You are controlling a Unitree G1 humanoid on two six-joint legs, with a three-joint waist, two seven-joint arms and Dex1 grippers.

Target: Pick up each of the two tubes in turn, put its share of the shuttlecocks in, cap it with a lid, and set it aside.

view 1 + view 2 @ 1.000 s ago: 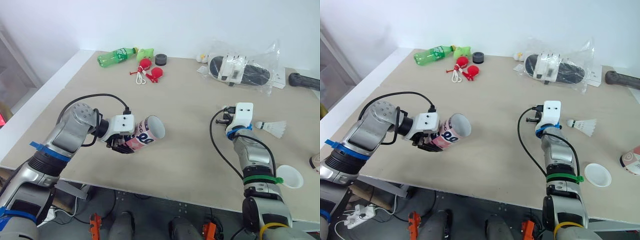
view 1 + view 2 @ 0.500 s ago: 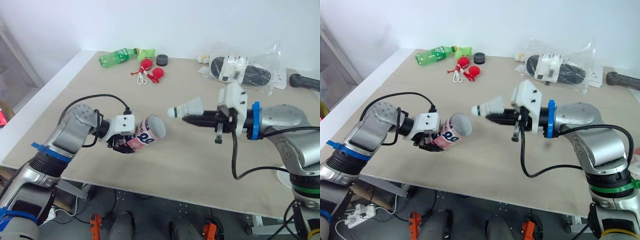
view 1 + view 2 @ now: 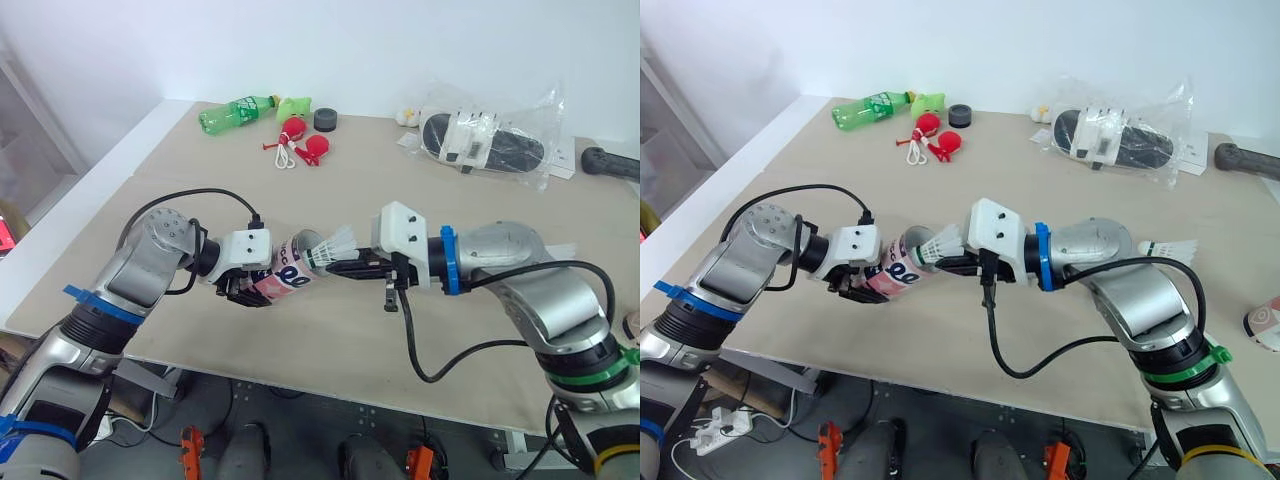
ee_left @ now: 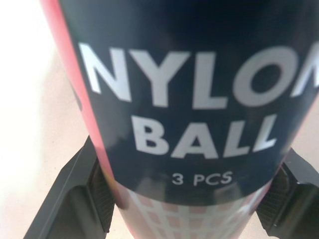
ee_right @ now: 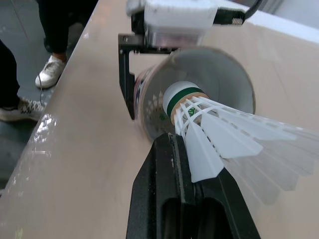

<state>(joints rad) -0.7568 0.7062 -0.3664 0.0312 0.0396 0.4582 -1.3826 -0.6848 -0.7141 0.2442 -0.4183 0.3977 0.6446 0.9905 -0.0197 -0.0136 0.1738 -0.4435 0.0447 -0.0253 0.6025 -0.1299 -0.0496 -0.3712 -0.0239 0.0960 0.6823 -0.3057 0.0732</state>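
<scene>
While the left gripper (image 3: 243,287) is squeezing the tube (image 3: 288,272) around its middle, the tube is hanging on its side just above the tabletop (image 3: 400,190). It is well back from the front edge, with its open mouth facing the robot's right. The right gripper (image 3: 350,267) is pinching a shuttlecock (image 3: 330,246) by its white skirt and pointing the round cork head at that mouth. The head is looking like it is just at the rim, not deep inside yet.

So the job is looking like it is only starting. I cannot tell if anything is already sitting inside this tube. Another shuttlecock (image 3: 1170,246) is lying near the right edge, and the second tube (image 3: 1262,322) is waiting at the right edge too. Filling, capping and setting aside are all waiting to be done.

The front edge is sitting well clear of both grippers, but a dropped shuttlecock might be rolling off. The middle of the tabletop is giving lots of open room. A green bottle (image 3: 232,113), some red things (image 3: 300,142) and a plastic bag (image 3: 490,140) are lying along the far edge, well apart.
</scene>
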